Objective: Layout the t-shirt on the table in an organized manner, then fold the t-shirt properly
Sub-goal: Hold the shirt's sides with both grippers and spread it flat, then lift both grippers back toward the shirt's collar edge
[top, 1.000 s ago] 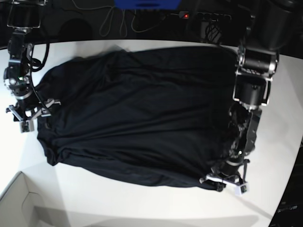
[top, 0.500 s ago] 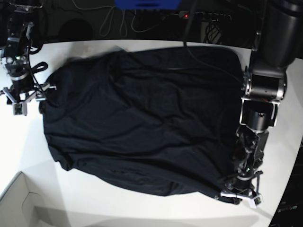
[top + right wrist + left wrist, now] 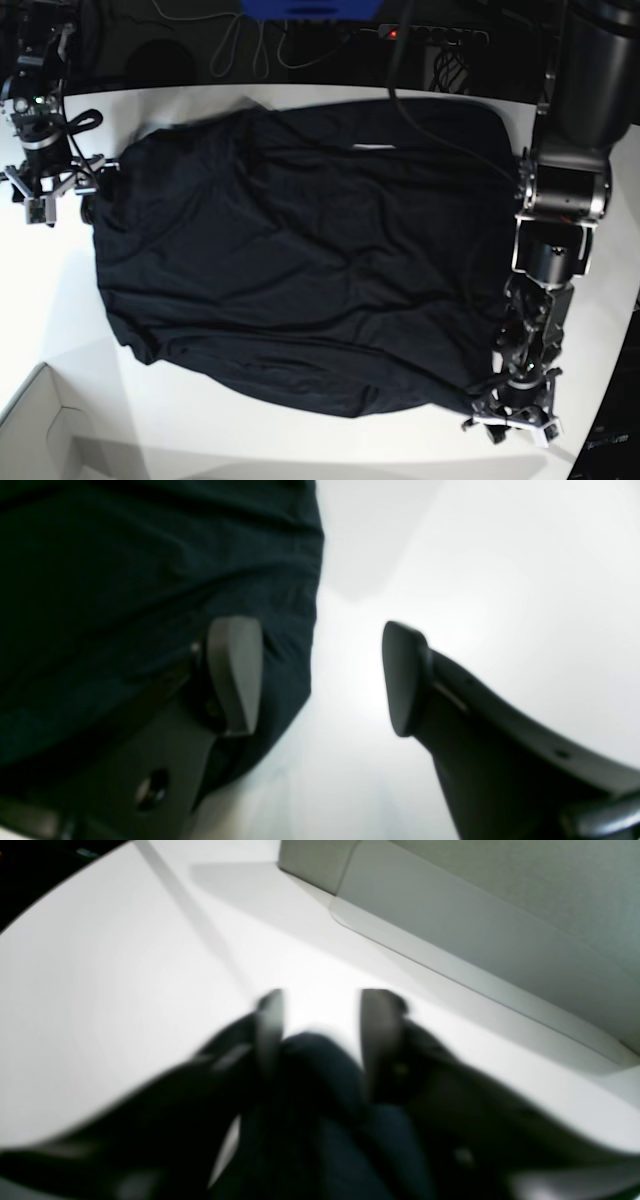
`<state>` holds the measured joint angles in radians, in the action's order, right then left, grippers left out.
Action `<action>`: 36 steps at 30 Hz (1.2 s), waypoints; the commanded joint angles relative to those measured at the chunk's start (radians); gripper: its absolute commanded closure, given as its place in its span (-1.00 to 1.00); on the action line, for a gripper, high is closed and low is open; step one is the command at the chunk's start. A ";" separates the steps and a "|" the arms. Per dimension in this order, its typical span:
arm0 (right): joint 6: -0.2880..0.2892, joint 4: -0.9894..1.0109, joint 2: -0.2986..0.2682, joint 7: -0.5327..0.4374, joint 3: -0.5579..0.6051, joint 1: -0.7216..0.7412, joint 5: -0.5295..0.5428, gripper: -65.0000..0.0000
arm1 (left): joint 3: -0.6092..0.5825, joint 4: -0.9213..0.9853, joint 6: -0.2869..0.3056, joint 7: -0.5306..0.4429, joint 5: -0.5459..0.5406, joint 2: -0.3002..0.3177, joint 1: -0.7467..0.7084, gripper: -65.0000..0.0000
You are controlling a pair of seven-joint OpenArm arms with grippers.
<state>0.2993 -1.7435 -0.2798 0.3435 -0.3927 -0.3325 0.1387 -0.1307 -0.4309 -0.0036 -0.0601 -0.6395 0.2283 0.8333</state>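
Shirt spread on counter, layout step under way. Left gripper parted around hem; right gripper released. Next: smooth wrinkles before folding.

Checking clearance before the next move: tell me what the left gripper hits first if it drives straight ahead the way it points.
Past the left gripper lies bare table, then the white box wall beyond; depth is unclear in this blurred view.
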 commanded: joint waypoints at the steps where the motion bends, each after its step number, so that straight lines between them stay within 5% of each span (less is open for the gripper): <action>1: -0.001 -0.028 -0.011 -0.030 -0.005 0.003 0.009 -0.18 | 0.003 -0.015 0.009 -0.028 -0.006 0.003 0.031 0.08; 11: -0.001 -0.146 0.055 -0.031 -0.004 -0.081 0.009 -0.18 | 0.095 -0.122 0.009 0.047 -0.101 0.047 -0.079 -0.01; 15: -0.001 -0.154 0.083 -0.031 0.001 -0.121 0.009 -0.18 | 0.142 -0.415 0.004 0.164 -0.161 0.107 -0.303 -0.01; 22: 0.001 -0.112 0.118 -0.031 0.002 -0.130 0.009 -0.18 | 0.276 -0.859 0.000 0.174 -0.173 0.110 -0.756 -0.01; 36: 0.001 -0.059 0.156 -0.031 0.064 -0.138 0.009 -0.18 | 0.449 -1.204 0.009 0.174 -0.168 0.110 -1.296 -0.01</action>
<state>0.2993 -1.7847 -0.1127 0.3393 -0.3229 -0.4667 0.1390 0.3115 -1.6108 -0.0086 0.1421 -0.8051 0.3264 -0.4683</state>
